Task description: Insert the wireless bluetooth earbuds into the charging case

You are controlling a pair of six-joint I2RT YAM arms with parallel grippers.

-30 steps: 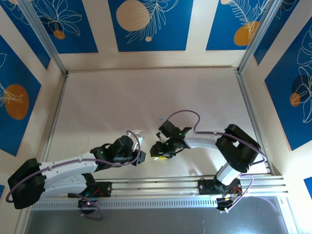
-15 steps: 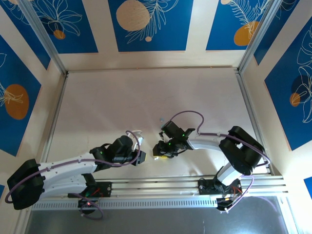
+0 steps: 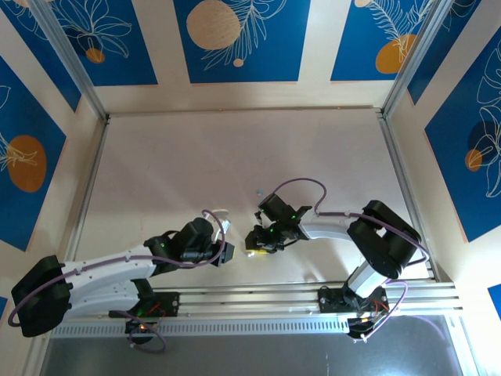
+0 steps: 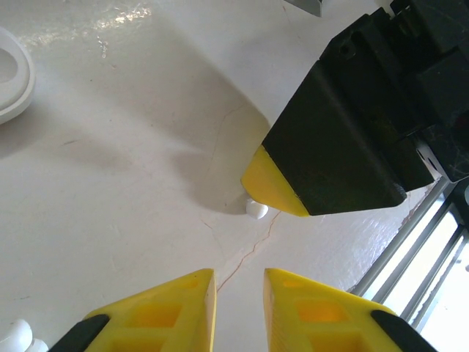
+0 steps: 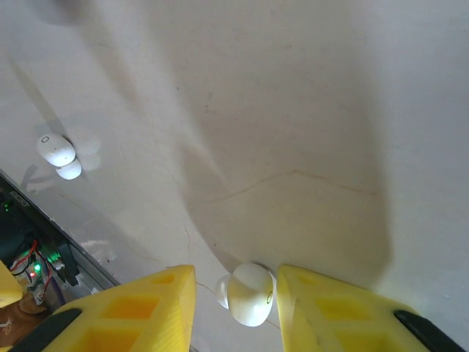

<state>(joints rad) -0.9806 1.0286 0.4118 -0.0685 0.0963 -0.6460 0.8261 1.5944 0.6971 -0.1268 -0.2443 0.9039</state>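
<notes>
Yellow fingers on left gripper sat at a narrow gap with nothing between them, low over the table. Right gripper was just ahead of it, tips down near the surface, fingers narrow around a white earbud. One finger touched it and a sliver of gap showed at the other, so it was not clamped. That earbud lay on the table. Second earbud, also white, lay well apart, off to one side. White case sat farther out, cut by the frame edge. Farther still was a speck, too small to tell.
</notes>
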